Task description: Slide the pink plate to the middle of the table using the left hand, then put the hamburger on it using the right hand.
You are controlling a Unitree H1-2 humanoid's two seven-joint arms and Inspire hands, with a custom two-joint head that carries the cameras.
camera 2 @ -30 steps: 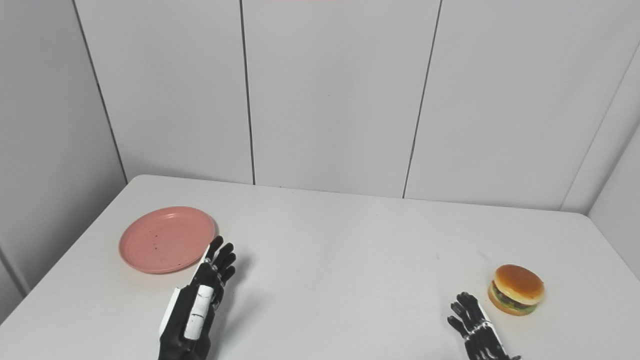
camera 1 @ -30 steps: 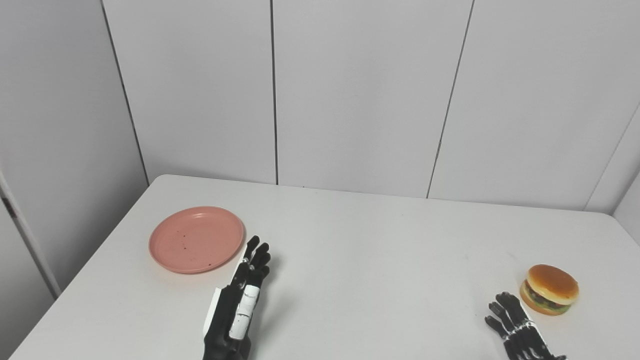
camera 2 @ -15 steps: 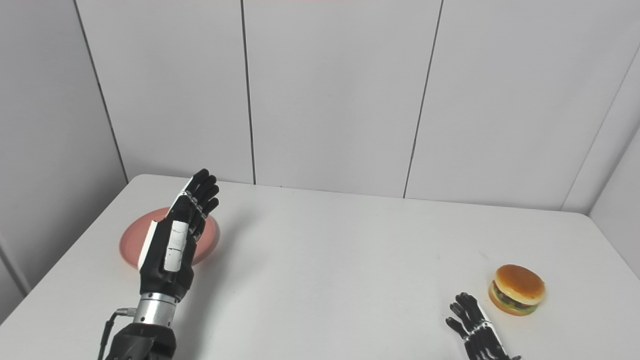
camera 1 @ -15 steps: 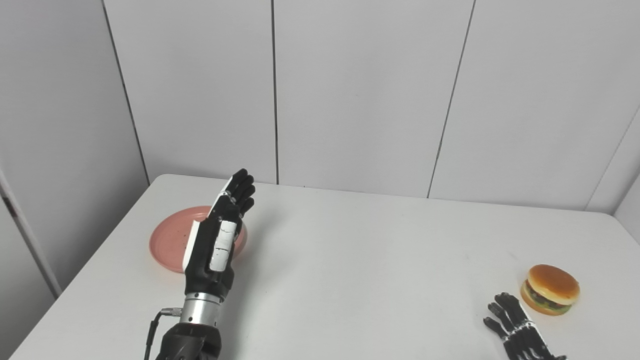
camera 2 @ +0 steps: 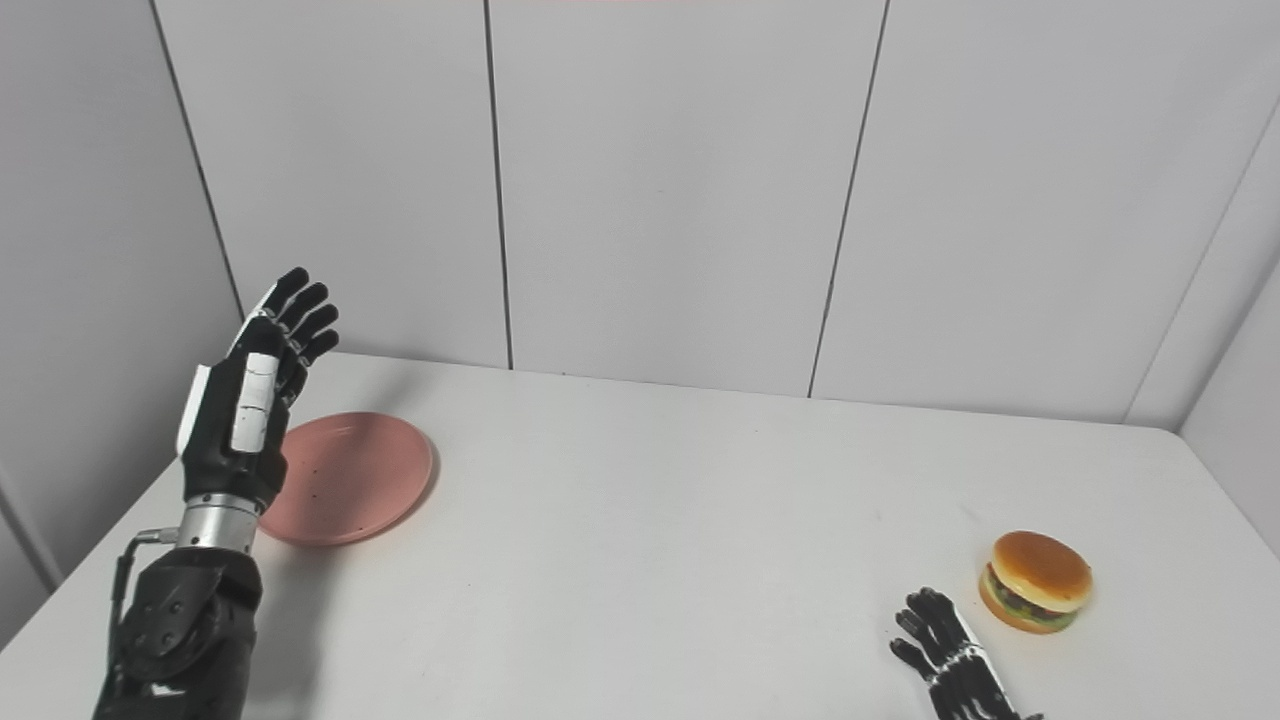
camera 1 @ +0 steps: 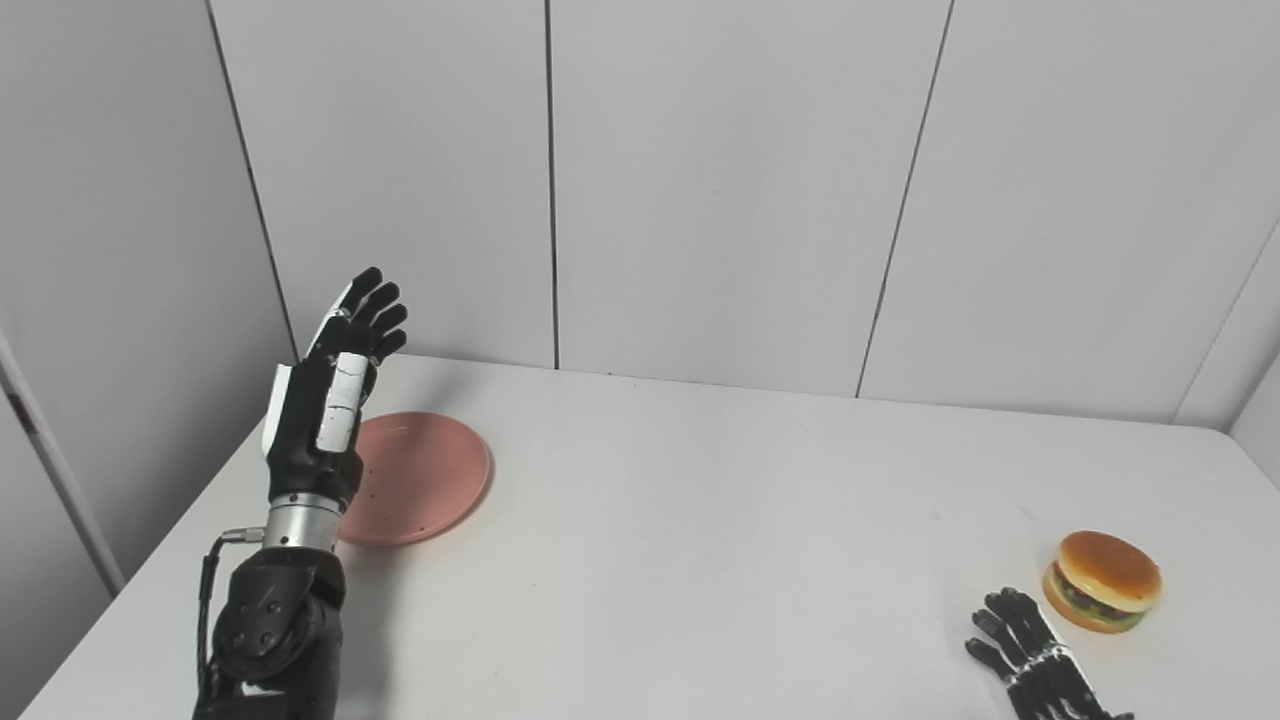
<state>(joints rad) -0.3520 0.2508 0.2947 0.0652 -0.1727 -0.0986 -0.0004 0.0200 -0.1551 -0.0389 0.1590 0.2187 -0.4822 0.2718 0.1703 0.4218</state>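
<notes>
The pink plate (camera 1: 420, 480) lies flat on the white table (camera 1: 700, 520) at its left side. My left hand (camera 1: 325, 400) is raised above the plate's left edge, open, fingers straight and pointing up, and it hides part of the plate's rim. At the right, the hamburger (camera 1: 1100, 580) sits on the table near the front. My right hand (camera 1: 1035, 660) rests low just to the left of the hamburger and nearer to me, open, fingers spread, not touching it.
Grey wall panels (camera 1: 720, 190) stand behind the table's far edge. The table's left edge runs close beside the plate, and its right edge lies a short way past the hamburger.
My left hand has risen from the table right of the plate, passed over it and moved left, now above its left edge. Plate, hamburger and right hand have not moved.
</notes>
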